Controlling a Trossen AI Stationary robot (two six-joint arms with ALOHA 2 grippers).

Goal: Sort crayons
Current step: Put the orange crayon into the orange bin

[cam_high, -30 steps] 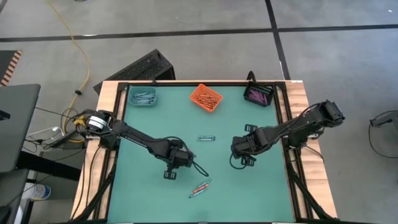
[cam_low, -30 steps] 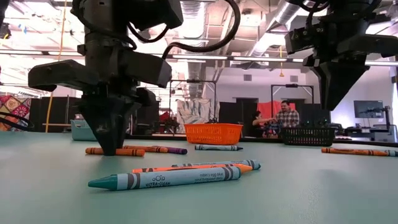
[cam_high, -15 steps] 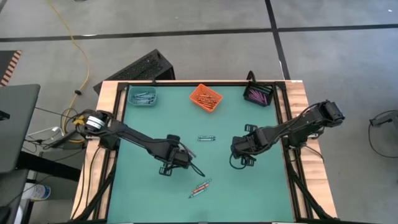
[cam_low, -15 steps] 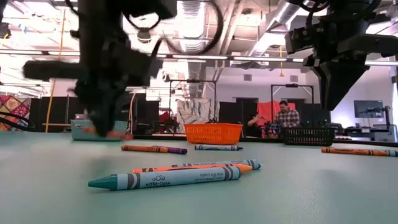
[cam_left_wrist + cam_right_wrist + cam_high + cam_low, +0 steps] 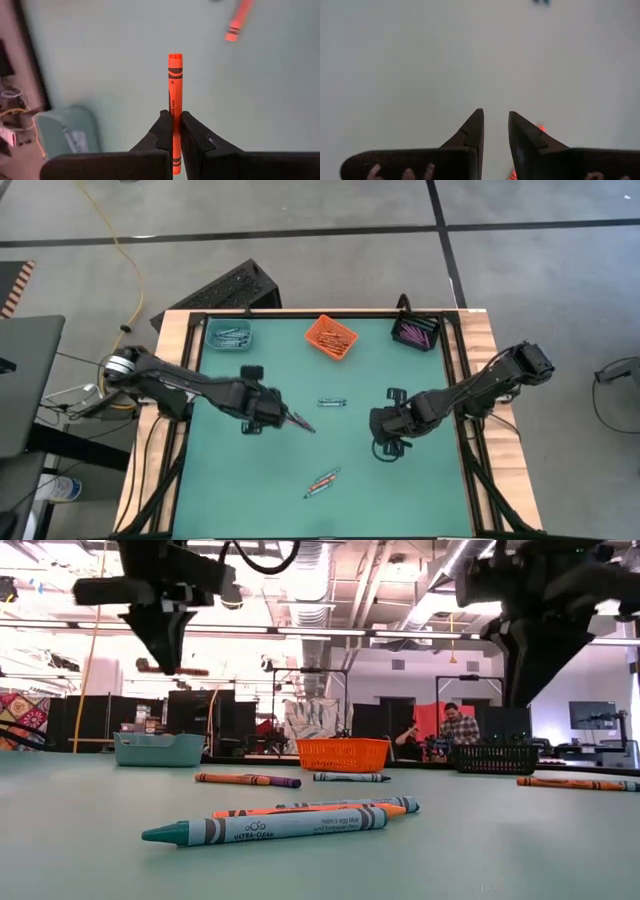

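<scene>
Left gripper [image 5: 172, 131]: pinching an orange-red crayon [image 5: 174, 95], lifted clear of the table [image 5: 225, 470].
Crayon axis: sticks straight out ahead of my fingertips.
Target, my guess: orange bin [image 5: 331, 337], ahead and off to one side near the far edge; open table between.
Loose crayons: several, some [image 5: 322, 482] behind me.
Right gripper [image 5: 495, 131]: fingers apart, empty, hovering well away.

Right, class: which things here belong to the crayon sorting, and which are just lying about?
Part of the job:
- orange crayon held in the left gripper
- loose crayons on the green mat
- teal bin, orange bin, black bin
- right gripper, open, empty

Just lying about:
- yellow cable on the floor
- person in the background
</scene>
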